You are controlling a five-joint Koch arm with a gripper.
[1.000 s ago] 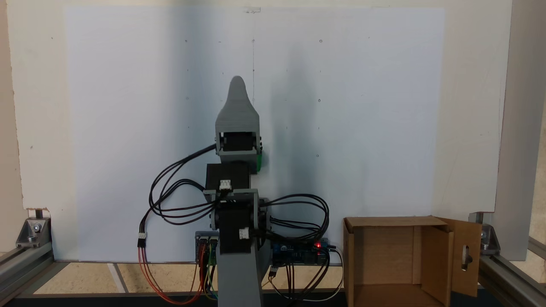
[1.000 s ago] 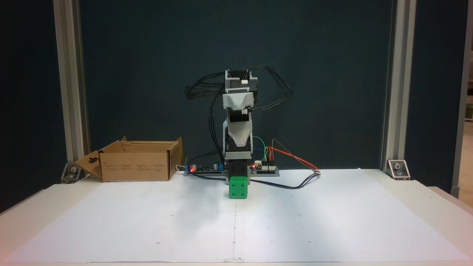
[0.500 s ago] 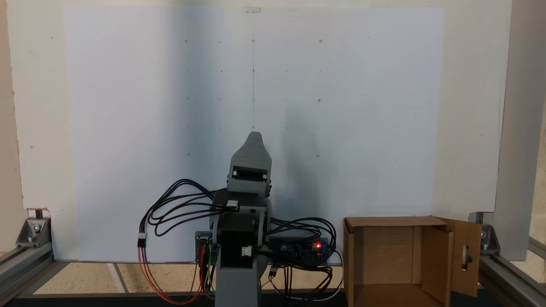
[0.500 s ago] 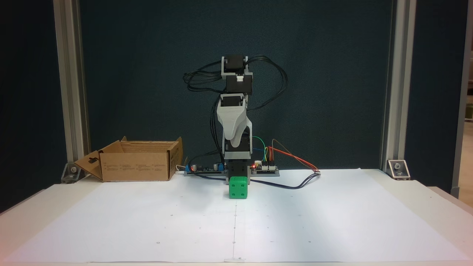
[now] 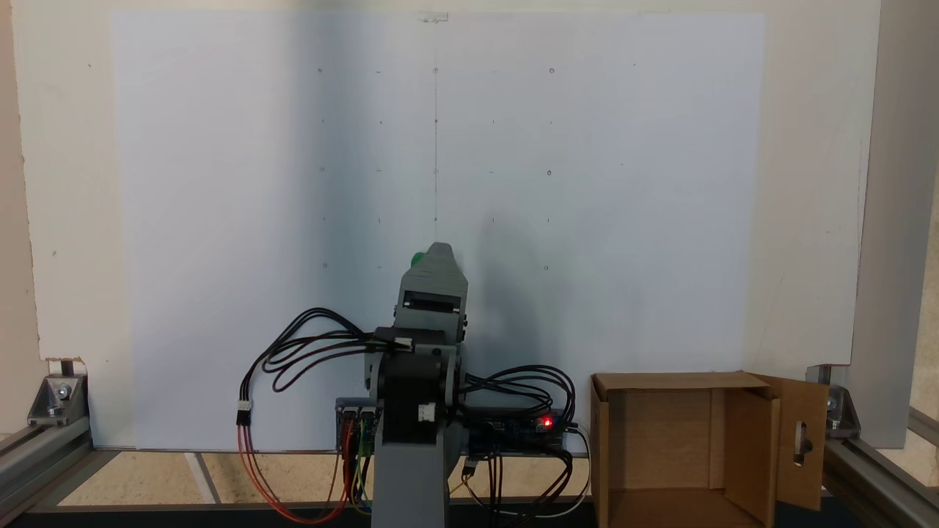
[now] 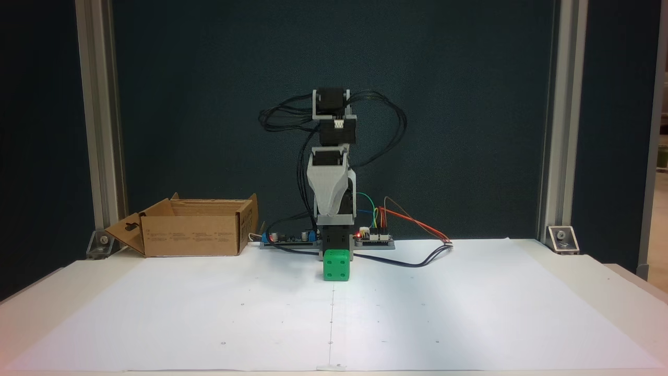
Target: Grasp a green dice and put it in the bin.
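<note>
The small bright green dice (image 6: 336, 265) sits on the white paper below your grey gripper (image 6: 330, 210) — descend onto it; jaw spread cannot be told.

arm: folded over base | claw (image 6: 330, 211): pointing down | jaw gap: unclear

Two fixed cameras face each other across a white paper sheet (image 6: 209, 313). One looks steeply down from behind and above the arm's base (image 5: 411, 469), seeing the sheet stretch away. The other sits low at the sheet's far edge, looking level at the arm's front (against a dark backdrop (image 6: 469, 104)). Both share the arm, the sheet and the cardboard bin (image 5: 660, 440) (image 6: 193, 230), on opposite sides.
</note>
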